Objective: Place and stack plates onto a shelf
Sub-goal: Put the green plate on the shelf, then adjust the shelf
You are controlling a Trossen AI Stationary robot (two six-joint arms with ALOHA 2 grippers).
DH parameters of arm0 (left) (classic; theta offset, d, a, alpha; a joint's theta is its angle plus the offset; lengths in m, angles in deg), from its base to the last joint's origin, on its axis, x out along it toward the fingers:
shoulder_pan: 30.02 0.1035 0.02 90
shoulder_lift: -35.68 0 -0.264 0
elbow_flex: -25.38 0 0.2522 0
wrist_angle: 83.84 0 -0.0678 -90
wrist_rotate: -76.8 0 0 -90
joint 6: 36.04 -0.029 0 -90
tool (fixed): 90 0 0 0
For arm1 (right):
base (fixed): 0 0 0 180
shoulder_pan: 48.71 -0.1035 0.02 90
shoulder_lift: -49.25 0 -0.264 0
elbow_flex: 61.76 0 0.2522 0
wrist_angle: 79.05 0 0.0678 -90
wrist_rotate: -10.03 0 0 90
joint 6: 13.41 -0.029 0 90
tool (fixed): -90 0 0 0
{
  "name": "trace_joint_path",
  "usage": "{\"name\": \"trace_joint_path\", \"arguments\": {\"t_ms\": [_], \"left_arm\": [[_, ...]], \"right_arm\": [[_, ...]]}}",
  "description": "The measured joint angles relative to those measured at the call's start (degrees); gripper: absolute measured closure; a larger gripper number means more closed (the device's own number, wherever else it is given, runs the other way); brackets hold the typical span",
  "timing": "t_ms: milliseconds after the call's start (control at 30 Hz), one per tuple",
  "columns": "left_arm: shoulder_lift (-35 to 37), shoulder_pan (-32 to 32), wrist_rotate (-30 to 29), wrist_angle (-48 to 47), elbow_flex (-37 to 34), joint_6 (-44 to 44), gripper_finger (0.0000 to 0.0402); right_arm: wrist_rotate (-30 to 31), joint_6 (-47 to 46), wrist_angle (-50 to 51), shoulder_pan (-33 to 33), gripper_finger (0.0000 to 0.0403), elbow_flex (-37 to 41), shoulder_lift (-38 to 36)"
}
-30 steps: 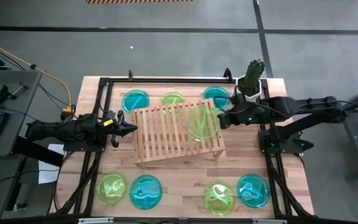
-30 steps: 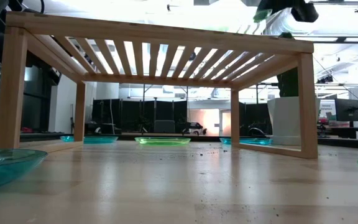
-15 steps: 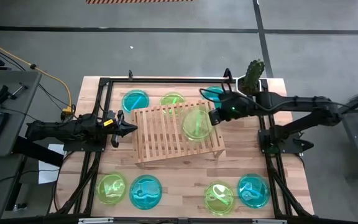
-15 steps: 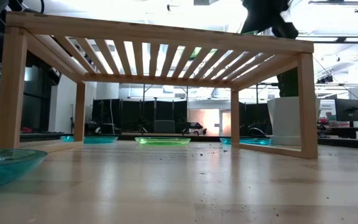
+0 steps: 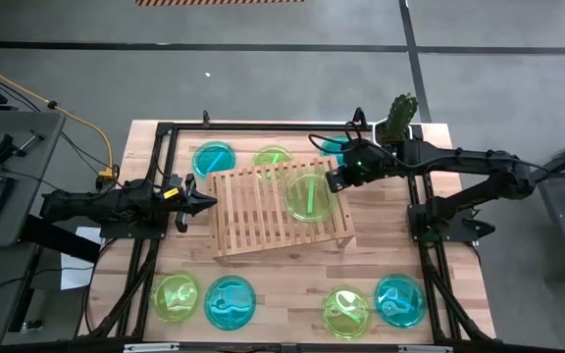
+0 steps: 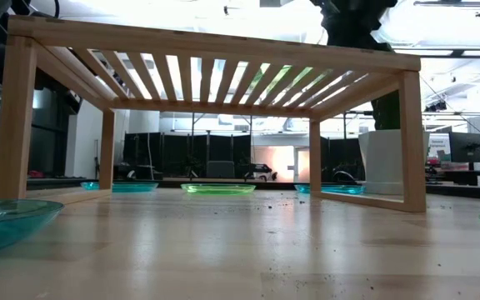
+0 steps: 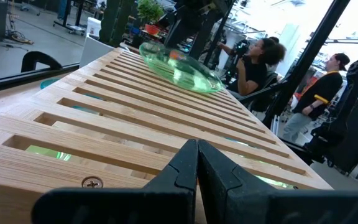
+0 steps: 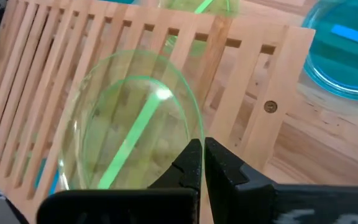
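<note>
One lime green plate (image 5: 308,195) occupies the slatted top of the shelf (image 5: 253,211), toward the shelf's right end. The right gripper (image 5: 333,180) holds this plate by its rim: in the right wrist view the two dark fingers (image 8: 191,163) are pressed together on the plate's near edge (image 8: 132,134). Compared with one second ago, the right arm has reached further left across the table, and the plate has moved with it from the shelf's right edge to a position more fully over the slats. From the left wrist view the plate (image 7: 180,67) appears to rest on the slats, though full contact cannot be confirmed.

The left gripper (image 5: 204,203) waits at the shelf's left edge, unchanged from the earlier frames. Its fingers (image 7: 185,168) are closed against each other with nothing between them.

Seven further plates lie on the tabletop (image 5: 282,279). Behind the shelf: a cyan plate (image 5: 214,159), a green plate (image 5: 272,157), and a cyan plate (image 5: 333,146) partly hidden by the right arm. In front of the shelf, left to right: green (image 5: 176,296), cyan (image 5: 230,301), green (image 5: 345,311), cyan (image 5: 399,300). None of these has shifted. A potted plant (image 5: 397,122) stands at the rear right corner.
</note>
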Motion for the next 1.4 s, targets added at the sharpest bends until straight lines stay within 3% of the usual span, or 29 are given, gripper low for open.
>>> {"name": "trace_joint_path", "arguments": {"t_ms": [233, 367, 567, 700, 933, 1200, 1400], "left_arm": [[0.00, 0.00, 0.00, 0.00, 0.00, 0.00, 0.0402], [0.00, -0.01, 0.00, 0.00, 0.00, 0.01, 0.0402], [0.00, 0.01, 0.00, 0.00, 0.00, 0.02, 0.0401], [0.00, 0.00, 0.00, 0.00, 0.00, 0.00, 0.0401], [0.00, -0.01, 0.02, 0.00, 0.00, -0.52, 0.0401], [0.00, -0.01, -0.05, 0.04, 0.00, -0.06, 0.0401], [0.00, -0.02, -1.66, 6.32, -0.04, 4.39, 0.0401]], "right_arm": [[-1.95, 1.21, 0.65, -0.02, 0.0397, 0.00, 0.00], [0.05, 3.46, 1.36, 0.74, 0.0368, 0.00, -0.76], [6.31, 8.78, 1.66, 3.50, 0.0309, 0.00, -7.41], [6.99, 14.01, -2.39, 4.39, 0.0295, 0.00, -12.63], [6.14, 23.69, -9.48, 1.31, 0.0306, 0.00, -17.97], [5.33, 24.48, -9.49, -1.60, 0.0317, 0.00, -20.38], [5.29, 25.65, -10.81, -3.67, 0.0371, 0.00, -20.72]]}}
